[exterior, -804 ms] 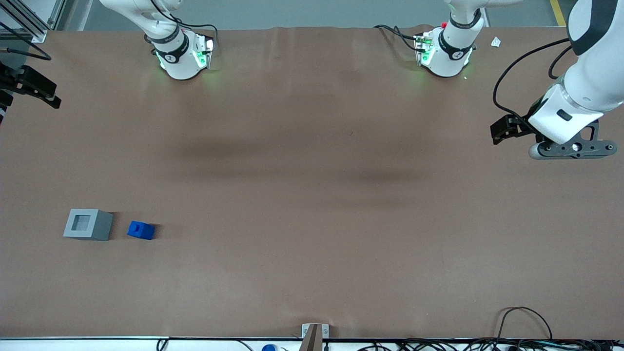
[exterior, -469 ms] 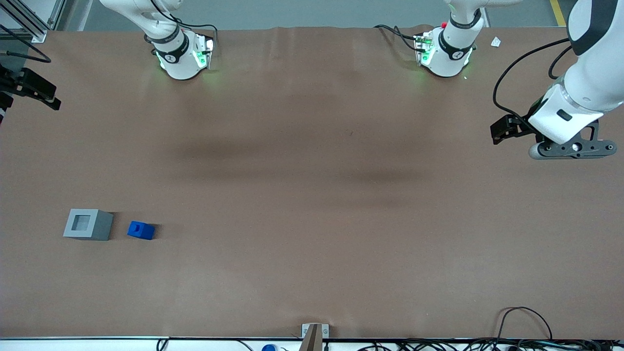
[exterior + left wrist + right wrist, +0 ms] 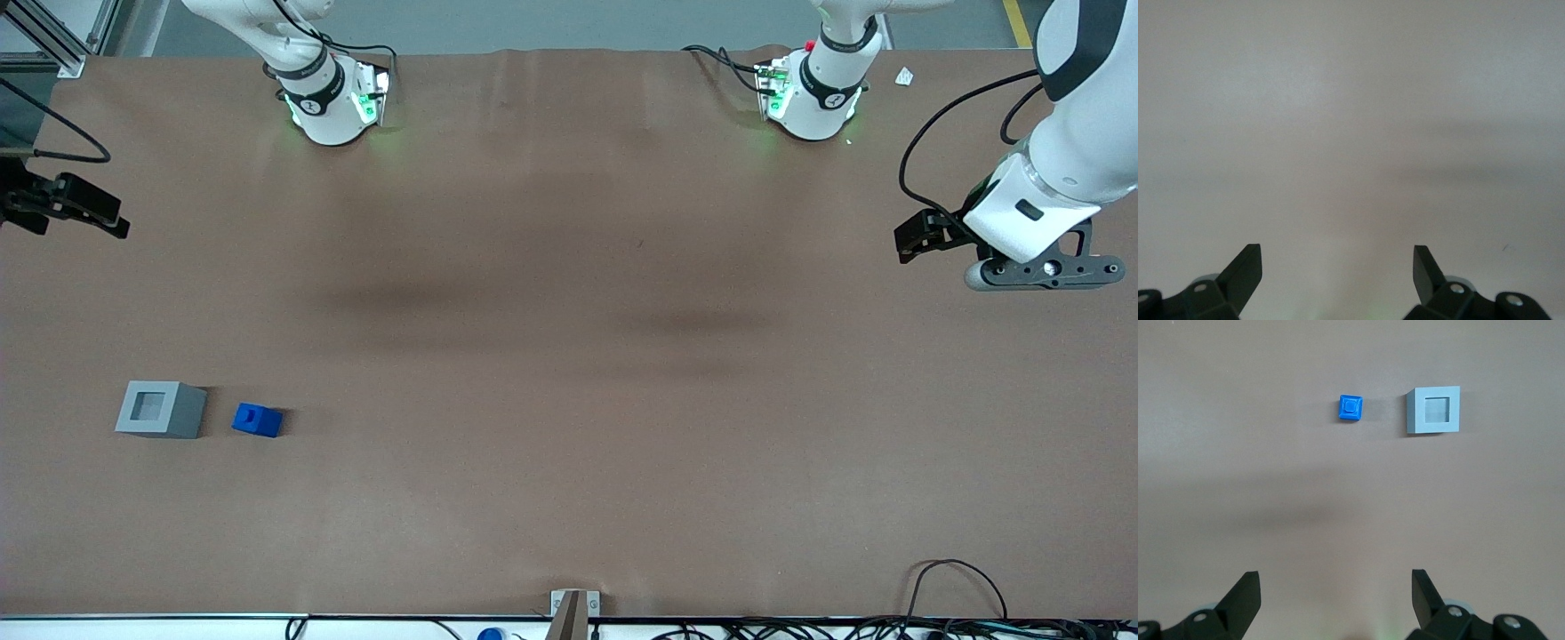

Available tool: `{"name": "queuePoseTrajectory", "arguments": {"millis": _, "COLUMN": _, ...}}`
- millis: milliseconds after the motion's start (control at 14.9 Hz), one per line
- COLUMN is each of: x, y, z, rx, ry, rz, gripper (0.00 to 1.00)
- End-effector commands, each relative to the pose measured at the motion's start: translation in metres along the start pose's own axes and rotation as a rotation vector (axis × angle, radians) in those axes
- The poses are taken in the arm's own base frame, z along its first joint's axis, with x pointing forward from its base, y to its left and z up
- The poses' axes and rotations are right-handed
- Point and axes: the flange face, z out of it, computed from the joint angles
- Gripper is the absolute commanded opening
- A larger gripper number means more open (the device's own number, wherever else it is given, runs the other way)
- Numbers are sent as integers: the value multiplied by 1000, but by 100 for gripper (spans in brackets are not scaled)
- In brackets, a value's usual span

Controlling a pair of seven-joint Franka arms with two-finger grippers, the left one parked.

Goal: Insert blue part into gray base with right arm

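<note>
Brown table (image 3: 569, 373) fills my front view. I see the gray base (image 3: 161, 409) low at that frame's left edge, the blue part (image 3: 257, 420) just beside it, apart, both resting on the table. My gripper (image 3: 111, 222) hangs at the upper left edge, farther from the camera than both blocks; its jaws are spread, holding nothing.
</note>
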Motion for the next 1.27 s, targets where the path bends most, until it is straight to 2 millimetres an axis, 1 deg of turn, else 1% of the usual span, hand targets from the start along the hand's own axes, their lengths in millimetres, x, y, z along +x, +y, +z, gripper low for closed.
{"name": "queuePoseTrajectory", "arguments": {"millis": 0, "x": 12, "y": 2, "z": 15, "rx": 20, "ry": -19, "rz": 1, "gripper": 100}}
{"name": "queuePoseTrajectory", "arguments": {"millis": 201, "x": 33, "y": 3, "z": 44, "rx": 22, "ry": -39, "rz": 5, "gripper": 100}}
{"name": "queuePoseTrajectory", "arguments": {"millis": 402, "x": 60, "y": -2, "z": 86, "rx": 22, "ry": -55, "rz": 1, "gripper": 100}}
{"name": "queuePoseTrajectory", "arguments": {"millis": 536, "x": 73, "y": -4, "z": 112, "rx": 22, "ry": -50, "rz": -1, "gripper": 100}}
{"name": "queuePoseTrajectory", "arguments": {"millis": 670, "x": 80, "y": -6, "z": 136, "rx": 23, "ry": -47, "rz": -3, "gripper": 100}}
{"name": "queuePoseTrajectory", "arguments": {"millis": 804, "x": 88, "y": -13, "z": 153, "rx": 22, "ry": -53, "rz": -14, "gripper": 100}}
{"name": "queuePoseTrajectory", "arguments": {"millis": 1072, "x": 114, "y": -12, "z": 211, "rx": 23, "ry": -41, "rz": -9, "gripper": 100}}
{"name": "queuePoseTrajectory", "arguments": {"millis": 1206, "x": 124, "y": -11, "z": 232, "rx": 24, "ry": -26, "rz": -5, "gripper": 100}}
